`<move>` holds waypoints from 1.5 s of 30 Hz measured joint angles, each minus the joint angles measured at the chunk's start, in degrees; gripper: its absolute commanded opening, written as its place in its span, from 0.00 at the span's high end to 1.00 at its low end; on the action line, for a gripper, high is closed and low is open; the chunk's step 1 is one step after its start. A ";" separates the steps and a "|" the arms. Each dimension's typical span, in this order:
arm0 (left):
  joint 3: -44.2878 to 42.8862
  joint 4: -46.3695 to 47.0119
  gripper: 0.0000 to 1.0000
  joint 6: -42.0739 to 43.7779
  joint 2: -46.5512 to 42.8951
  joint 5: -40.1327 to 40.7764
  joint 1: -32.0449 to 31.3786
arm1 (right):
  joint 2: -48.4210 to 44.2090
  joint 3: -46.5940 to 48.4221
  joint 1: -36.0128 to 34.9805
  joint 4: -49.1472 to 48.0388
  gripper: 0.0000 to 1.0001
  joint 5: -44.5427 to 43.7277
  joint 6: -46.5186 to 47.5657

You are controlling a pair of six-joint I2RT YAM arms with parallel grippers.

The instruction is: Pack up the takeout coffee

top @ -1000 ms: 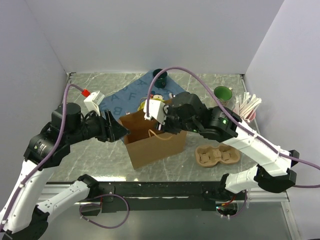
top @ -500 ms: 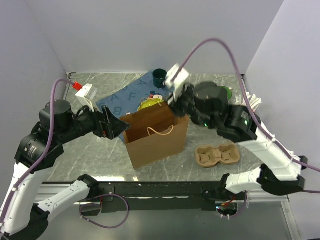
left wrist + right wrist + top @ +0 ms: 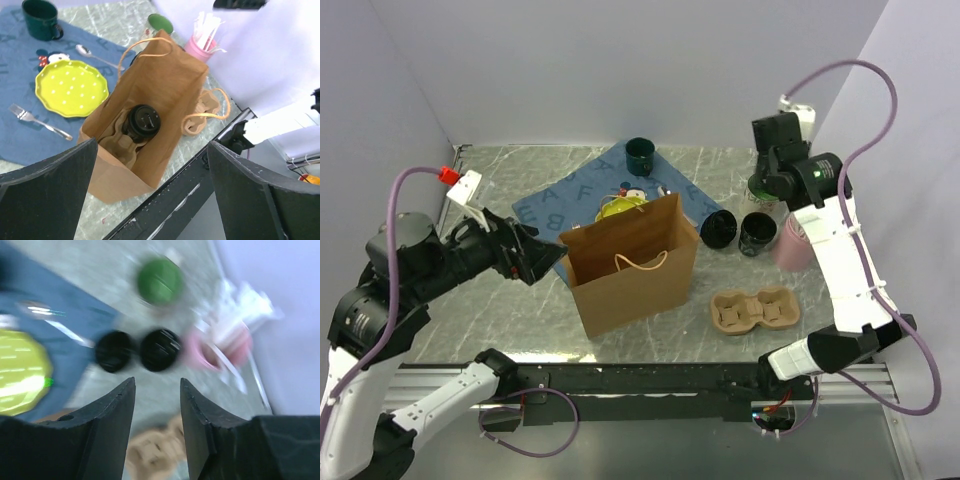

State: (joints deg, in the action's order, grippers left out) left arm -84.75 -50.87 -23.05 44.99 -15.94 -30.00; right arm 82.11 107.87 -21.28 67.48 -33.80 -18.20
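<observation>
A robotics lab test cell: plain pale wall panels (image 3: 620, 70) box in a marble-patterned worktop (image 3: 510, 320) on its left, far and right sides, with a metal rail (image 3: 650, 369) along the near edge. The white left arm (image 3: 430, 265) and right arm (image 3: 840, 255) trail purple cables (image 3: 390, 225). A blue letter mat (image 3: 555, 200), yellow plate (image 3: 620, 208) and pink straw holder (image 3: 790, 245) lie like staged props.

Three black lidded cups (image 3: 718, 229) (image 3: 757, 233) (image 3: 142, 120), two pulp carriers (image 3: 755, 310) (image 3: 114, 143), one paper bag (image 3: 630, 275), one plate (image 3: 618, 208)

Top: high behind bases, whole counter (image 3: 520, 315). Left wrist: down into paper bag (image 3: 170, 80). Right wrist: high, blurred, over black cups (image 3: 160, 349). Top shares both.
</observation>
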 measured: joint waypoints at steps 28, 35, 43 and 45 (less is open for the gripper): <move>-0.04 -0.09 0.03 3.85 -1.64 6.60 -5.51 | 0.33 -21.90 20.63 1.09 0.58 6.27 4.02; -0.70 -1.01 0.03 3.89 -0.85 8.15 -5.51 | 3.50 -21.29 22.91 -0.35 0.64 6.14 5.86; -1.22 -1.31 0.03 3.89 0.02 9.27 -5.51 | 3.61 -21.29 23.69 -2.62 0.85 5.84 7.96; -1.42 -1.36 0.03 3.89 0.26 9.35 -5.51 | 3.61 -21.29 23.69 -3.26 0.91 5.84 8.55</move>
State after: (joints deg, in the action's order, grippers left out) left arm -86.17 -52.23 -19.16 45.25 -6.59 -35.51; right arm 85.71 86.59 2.42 64.23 -27.97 -9.65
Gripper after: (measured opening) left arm 0.968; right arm 0.166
